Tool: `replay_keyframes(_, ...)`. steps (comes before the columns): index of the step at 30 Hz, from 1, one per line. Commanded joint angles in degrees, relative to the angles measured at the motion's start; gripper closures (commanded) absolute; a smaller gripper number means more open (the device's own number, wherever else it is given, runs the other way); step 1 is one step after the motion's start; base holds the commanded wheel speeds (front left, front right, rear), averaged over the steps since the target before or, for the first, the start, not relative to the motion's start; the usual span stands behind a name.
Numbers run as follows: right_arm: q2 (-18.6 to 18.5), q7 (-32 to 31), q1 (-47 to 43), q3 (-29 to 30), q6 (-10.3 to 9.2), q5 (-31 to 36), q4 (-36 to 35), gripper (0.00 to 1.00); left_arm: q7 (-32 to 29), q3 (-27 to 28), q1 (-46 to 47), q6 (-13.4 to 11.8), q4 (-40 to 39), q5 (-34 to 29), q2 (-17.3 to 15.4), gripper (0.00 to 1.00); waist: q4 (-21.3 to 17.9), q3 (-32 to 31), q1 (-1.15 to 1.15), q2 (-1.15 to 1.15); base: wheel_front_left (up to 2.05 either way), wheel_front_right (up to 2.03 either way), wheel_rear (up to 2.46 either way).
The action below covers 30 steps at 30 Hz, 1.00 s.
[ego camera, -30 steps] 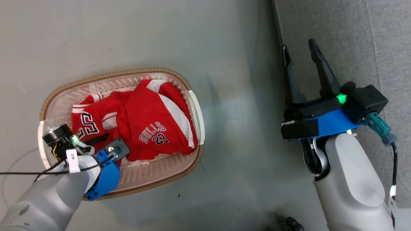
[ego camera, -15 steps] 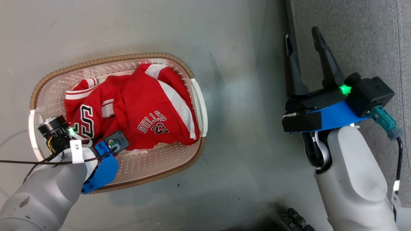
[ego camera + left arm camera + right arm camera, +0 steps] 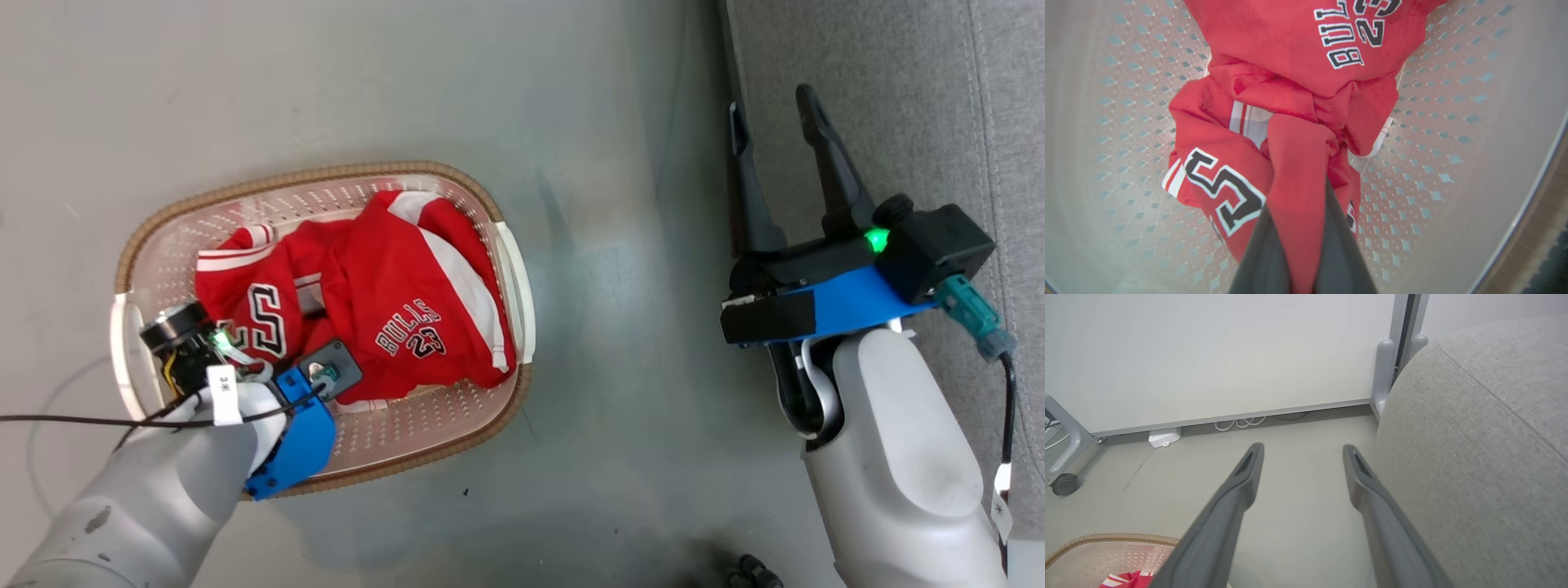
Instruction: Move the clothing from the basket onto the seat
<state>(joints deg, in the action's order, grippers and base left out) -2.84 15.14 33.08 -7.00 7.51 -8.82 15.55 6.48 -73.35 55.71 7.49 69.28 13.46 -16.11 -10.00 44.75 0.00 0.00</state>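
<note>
Inside basket (image 3: 326,173), clothing (image 3: 408,278) now in gripper (image 3: 1298,204)

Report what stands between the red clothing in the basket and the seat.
The raised wall of the cream perforated plastic basket around the red clothing, then bare floor. The open right gripper hangs by the light-grey fabric seat, beside that path.

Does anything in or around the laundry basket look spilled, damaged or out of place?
Nothing stands out. The red Bulls clothing lies crumpled but wholly inside the basket, which sits level on the floor. The left gripper is shut on one fold of clothing; the right gripper is open beside the seat.
</note>
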Motion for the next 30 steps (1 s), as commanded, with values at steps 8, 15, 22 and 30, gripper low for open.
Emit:
replay_keyframes(8,-0.1,0.0,-2.7,0.6,-0.04,0.9,1.4,0.00,3.9,-0.1,-2.7,-0.1,-1.3,0.5,2.5,1.00,2.0,-6.1,0.00,0.00,0.00,0.00,0.00)
replay_keyframes(15,-0.1,0.0,-5.5,1.4,-0.04,2.0,2.9,0.00,7.0,-0.1,-4.5,-0.1,-2.9,1.9,5.4,1.00,4.2,-12.8,0.00,0.00,0.00,0.00,0.00)
replay_keyframes(22,-0.1,0.0,-8.4,1.7,-0.04,2.5,4.2,0.00,8.7,0.0,-6.1,-0.1,-6.3,5.7,6.6,1.00,5.7,-18.9,0.00,0.00,0.00,0.00,0.00)
replay_keyframes(30,-0.1,0.0,-11.7,2.2,-0.04,2.8,5.5,0.00,8.8,4.1,-8.1,-0.1,-17.2,10.0,5.3,1.00,6.8,-25.1,0.00,0.00,0.00,0.00,0.00)
